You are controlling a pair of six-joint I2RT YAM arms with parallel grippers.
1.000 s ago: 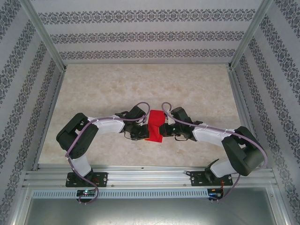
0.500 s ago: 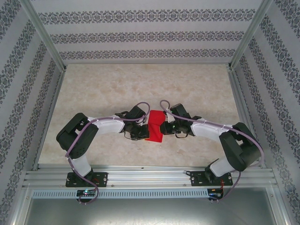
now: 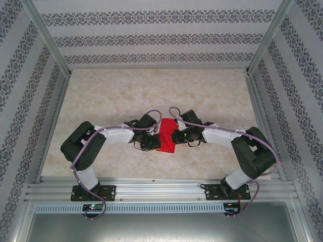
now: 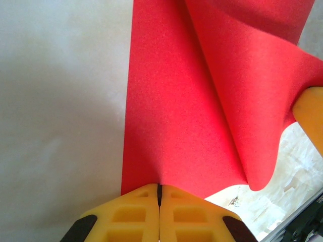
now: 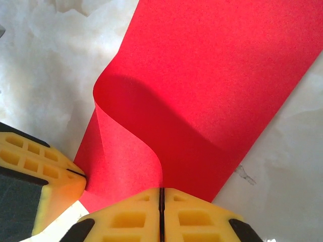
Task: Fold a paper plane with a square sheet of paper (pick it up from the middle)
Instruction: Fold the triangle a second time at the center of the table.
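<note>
Hidden: from above, my left arm (image 3: 113, 135) and right arm (image 3: 218, 136) cover both side edges of the square sheet of paper (image 3: 167, 136); both wrist views cut off its far end.
Sheet: one, red, on the table (image 3: 126, 96) between my arms, one flap curled over.
Grippers: two.
My left gripper (image 4: 159, 189): pads pinched on the sheet's edge.
My right gripper (image 5: 162, 192): pinched on the curled flap.
</note>
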